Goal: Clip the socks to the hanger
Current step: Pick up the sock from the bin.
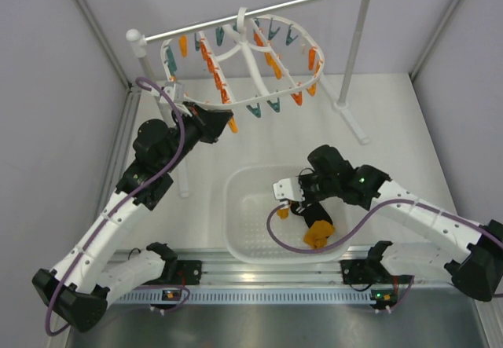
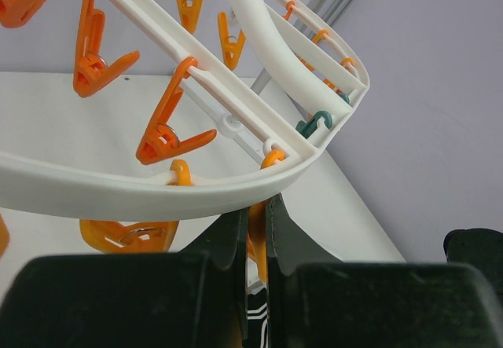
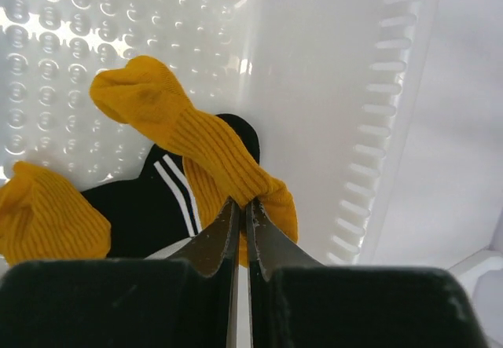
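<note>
The right gripper (image 3: 242,206) reaches down into the white basket (image 3: 330,89) and is clenched on a mustard sock (image 3: 181,128), pinching it near one end. The rest of that sock stretches away from the fingertips across the dimpled basket floor. Under it lies a black sock (image 3: 134,206) with thin white stripes. A second mustard sock (image 3: 47,214) sits bunched just beside the black one, at the left edge of the wrist view. From above, the basket stands on the table (image 1: 393,128) in front of the arm bases, near the right arm. The hanger (image 1: 259,93) hangs by its hook from the silver rod (image 1: 259,10) at the back of the table, tilted, with orange and teal pins dangling from its rim and crossbars. The left gripper (image 2: 257,206) is raised to the hanger's near rim, just under it, and its fingers are squeezed on an orange clothespin (image 2: 256,242) that hangs from that rim. Something black with white stripes shows low between the fingers, too little to tell what it is.
</note>
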Motion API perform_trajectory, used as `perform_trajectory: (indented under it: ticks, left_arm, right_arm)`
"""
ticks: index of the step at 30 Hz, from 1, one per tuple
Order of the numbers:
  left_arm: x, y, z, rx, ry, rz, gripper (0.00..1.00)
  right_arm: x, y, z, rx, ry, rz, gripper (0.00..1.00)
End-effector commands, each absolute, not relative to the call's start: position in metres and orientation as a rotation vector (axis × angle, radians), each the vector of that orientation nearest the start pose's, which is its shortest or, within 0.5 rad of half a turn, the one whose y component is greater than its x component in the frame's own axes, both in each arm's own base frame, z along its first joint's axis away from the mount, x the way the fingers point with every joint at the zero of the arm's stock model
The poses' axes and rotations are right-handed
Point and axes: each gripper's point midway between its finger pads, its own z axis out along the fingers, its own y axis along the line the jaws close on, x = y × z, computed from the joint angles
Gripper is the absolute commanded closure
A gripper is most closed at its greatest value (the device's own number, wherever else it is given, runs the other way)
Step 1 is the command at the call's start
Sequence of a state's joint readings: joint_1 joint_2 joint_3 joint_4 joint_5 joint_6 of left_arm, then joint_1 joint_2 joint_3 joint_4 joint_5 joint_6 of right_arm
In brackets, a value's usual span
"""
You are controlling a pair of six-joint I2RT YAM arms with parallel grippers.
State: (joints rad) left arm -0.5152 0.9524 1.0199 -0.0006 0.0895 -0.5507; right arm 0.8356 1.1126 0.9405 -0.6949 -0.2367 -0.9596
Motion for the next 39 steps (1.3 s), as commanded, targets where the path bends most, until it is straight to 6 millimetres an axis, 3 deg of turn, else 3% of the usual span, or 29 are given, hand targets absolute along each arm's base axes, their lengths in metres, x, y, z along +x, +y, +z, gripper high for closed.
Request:
perform_trajectory:
  ticks: [1,4,5,9,12,16,20,29,39]
  left_arm:
    - [0.283,-0.209,0.394,0.077,1.547,-0.940,1.00]
    - [0.282,-0.210,0.393,0.079,1.552,-0.946,1.00]
    - [0.282,-0.210,0.394,0.081,1.552,-0.949,1.00]
    - [0.281,-0.213,0.394,0.084,1.556,-0.965,1.00]
    - [0.280,-0.215,0.393,0.087,1.560,-0.984,1.00]
    - [0.279,-0.218,0.393,0.093,1.562,-1.000,1.00]
    - [0.278,-0.220,0.393,0.103,1.564,-1.009,1.00]
    - [0.274,-0.225,0.391,0.123,1.569,-1.045,1.00]
    - [0.270,-0.230,0.389,0.152,1.581,-1.072,1.00]
  right_arm:
    - [0.204,0.248,0.181,-1.990,1.116,0.155,1.00]
    - [0.217,0.261,0.206,-1.871,1.022,0.100,1.00]
    - [0.224,0.270,0.227,-1.795,0.952,0.072,1.00]
    - [0.215,0.278,0.253,-1.713,0.710,-0.010,1.00]
    - [0.198,0.284,0.272,-1.685,0.504,-0.058,1.00]
    - [0.178,0.295,0.279,-1.702,0.223,-0.144,1.00]
    - [0.171,0.308,0.285,-1.684,0.069,-0.223,1.00]
    - [0.186,0.336,0.306,-1.647,-0.030,-0.334,1.00]
    - [0.206,0.360,0.307,-1.637,-0.151,-0.506,1.00]
